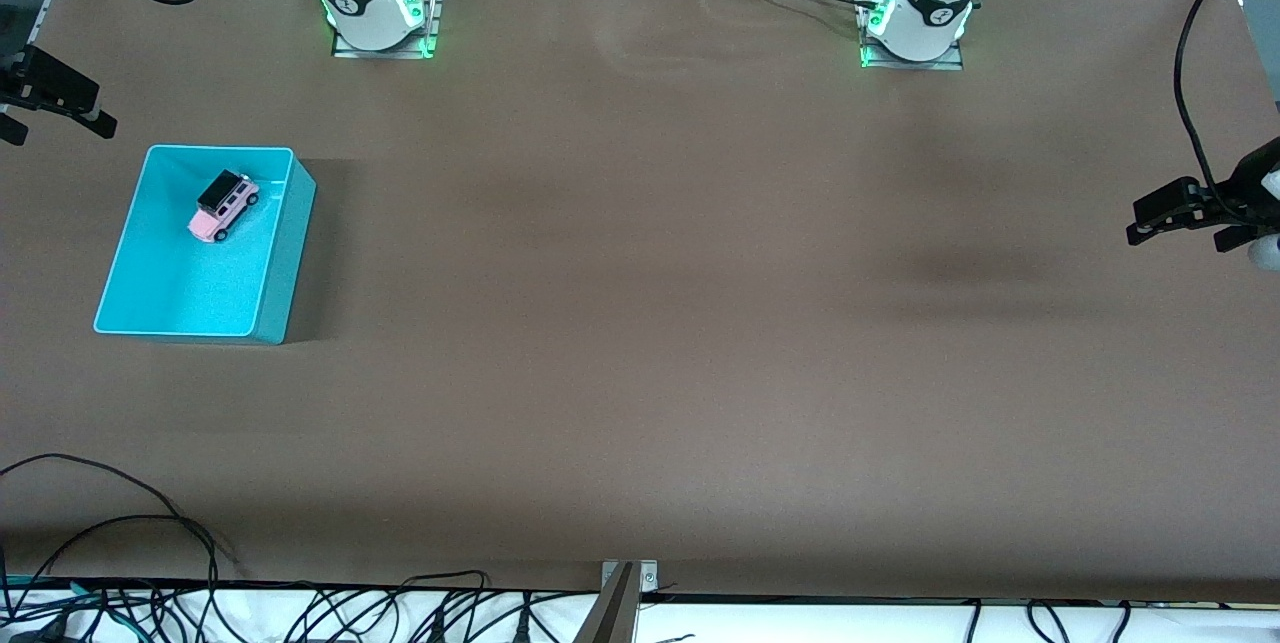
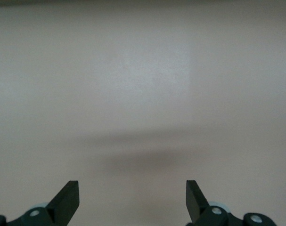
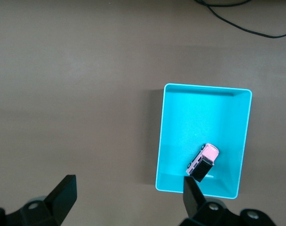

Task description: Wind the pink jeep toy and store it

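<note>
The brown table carries a teal bin at the right arm's end. The pink jeep toy lies inside it, on its wheels, its long axis slanted across the bin floor. The right gripper, spread and empty, hangs near the bin and is far closer. The left gripper, also spread, waits over bare table at its own end.

From my front camera both arms run out of frame past their bases, and the right gripper and left gripper are clipped at the picture's edges. The pink jeep toy is small, but its black wheels show.
</note>
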### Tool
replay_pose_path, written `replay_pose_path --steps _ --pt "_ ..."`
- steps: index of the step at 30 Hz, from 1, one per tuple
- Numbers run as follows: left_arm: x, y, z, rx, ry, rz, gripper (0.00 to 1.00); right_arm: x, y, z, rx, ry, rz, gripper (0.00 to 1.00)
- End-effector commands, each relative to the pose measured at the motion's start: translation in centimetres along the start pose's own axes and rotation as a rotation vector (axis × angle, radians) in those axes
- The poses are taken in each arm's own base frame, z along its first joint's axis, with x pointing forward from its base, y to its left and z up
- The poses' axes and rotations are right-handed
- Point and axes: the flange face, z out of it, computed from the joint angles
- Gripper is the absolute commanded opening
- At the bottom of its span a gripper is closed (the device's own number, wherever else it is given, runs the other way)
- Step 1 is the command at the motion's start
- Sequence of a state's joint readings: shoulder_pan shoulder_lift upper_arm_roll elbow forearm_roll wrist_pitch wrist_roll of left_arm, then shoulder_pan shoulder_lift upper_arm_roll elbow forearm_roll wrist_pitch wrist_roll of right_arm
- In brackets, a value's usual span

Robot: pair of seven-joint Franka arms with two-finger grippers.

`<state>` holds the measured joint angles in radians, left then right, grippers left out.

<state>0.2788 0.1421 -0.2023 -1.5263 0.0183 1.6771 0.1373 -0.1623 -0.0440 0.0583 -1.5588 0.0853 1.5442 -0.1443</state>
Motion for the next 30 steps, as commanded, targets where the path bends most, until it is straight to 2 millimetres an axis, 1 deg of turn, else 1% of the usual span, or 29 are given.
replay_pose_path --steps 1,4,7,20,30 --pt "-0.31 0.05 -0.02 0.016 0.0 -0.005 1.0 0.11 0.68 -0.64 0.021 0.008 0.01 1.0" --pt "-0.3 0.07 -0.02 0.014 0.0 -0.005 1.0 0.09 0.84 -0.72 0.021 0.009 0.013 1.0" --pt "-0.31 0.05 -0.02 0.016 0.0 -0.005 1.0 -0.01 1.49 -0.78 0.023 0.011 0.024 1.0" --pt "-0.3 0.07 -0.02 0.014 0.0 -0.005 1.0 -0.13 1.47 -0.92 0.021 0.011 0.021 1.0" --pt "-0.3 0.07 -0.02 0.014 0.0 -0.005 1.0 -0.66 1.53 -1.13 0.013 -0.008 0.022 1.0"
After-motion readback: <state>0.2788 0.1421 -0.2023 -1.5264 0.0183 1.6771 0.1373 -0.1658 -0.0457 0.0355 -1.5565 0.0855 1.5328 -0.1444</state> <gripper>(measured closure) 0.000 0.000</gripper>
